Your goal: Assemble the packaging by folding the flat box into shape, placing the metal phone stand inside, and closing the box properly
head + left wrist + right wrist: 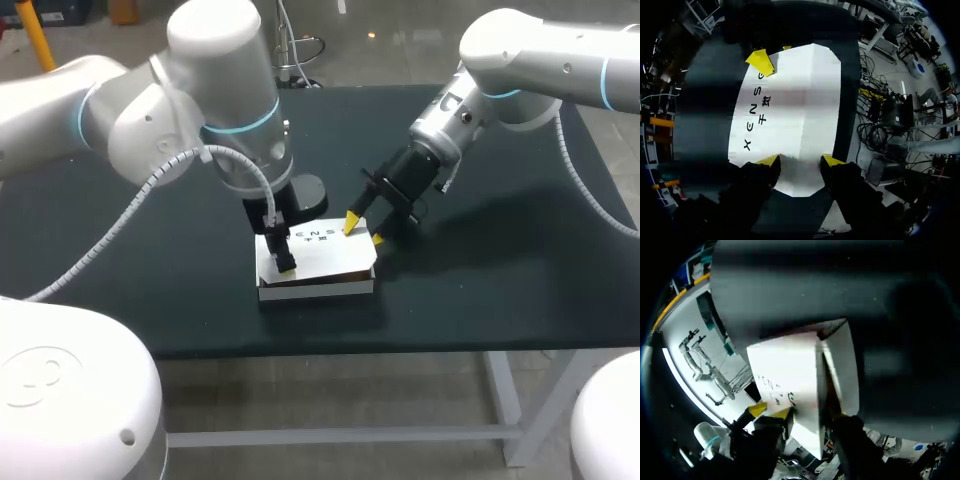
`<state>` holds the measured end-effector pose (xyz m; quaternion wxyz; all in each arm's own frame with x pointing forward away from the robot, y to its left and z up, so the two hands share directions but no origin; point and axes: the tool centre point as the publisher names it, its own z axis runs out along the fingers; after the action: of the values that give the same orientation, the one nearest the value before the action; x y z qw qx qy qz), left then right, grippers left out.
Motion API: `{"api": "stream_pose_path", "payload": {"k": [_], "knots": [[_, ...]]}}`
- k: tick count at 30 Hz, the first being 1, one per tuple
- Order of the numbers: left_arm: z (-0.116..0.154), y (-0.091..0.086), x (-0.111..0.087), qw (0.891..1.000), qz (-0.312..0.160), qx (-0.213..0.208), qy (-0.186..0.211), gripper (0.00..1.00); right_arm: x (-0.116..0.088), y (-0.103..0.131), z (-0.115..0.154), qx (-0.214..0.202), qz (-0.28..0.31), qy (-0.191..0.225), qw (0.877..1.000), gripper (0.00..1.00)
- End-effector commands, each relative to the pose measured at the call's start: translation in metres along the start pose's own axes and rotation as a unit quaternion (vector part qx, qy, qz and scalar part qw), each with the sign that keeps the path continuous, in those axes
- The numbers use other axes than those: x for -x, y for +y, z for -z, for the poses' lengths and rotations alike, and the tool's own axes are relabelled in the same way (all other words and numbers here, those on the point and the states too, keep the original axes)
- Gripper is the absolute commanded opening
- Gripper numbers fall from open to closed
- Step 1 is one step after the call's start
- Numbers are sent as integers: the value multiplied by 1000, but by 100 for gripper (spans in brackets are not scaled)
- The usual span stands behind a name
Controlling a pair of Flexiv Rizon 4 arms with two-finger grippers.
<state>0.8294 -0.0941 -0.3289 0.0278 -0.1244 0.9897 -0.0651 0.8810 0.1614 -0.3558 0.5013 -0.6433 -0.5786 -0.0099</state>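
The box was white, smooth cardboard, a low rectangle with clipped corners and dark print across its lid. It lay on the matte dark table, near the front edge. In the right wrist view a side flap stood slightly away from the lid.

The left gripper stood over the box's left end, its fingers spread apart with both yellow tips above the lid. The right gripper was at the far right corner, fingers parted, one tip on the lid and the other just off the box's edge.

The left arm pointed steeply down. The right arm slanted in from the right.
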Motion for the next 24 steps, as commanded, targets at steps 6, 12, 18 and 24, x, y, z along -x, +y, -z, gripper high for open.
{"api": "stream_pose_path", "payload": {"k": [6,12,18,24], "knots": [[-3,-2,-2,999,13,2,-33,59,1,0,0,0,0,-1,1000,44],[-9,-5,5,998,15,2,-53,63,1,0,0,0,0,-1,1000,44],[-13,-6,8,997,5,-3,-79,65,1,0,0,0,0,-1,1000,44],[-14,-7,11,995,0,-4,-98,45,1,0,0,0,0,-1,1000,44]]}}
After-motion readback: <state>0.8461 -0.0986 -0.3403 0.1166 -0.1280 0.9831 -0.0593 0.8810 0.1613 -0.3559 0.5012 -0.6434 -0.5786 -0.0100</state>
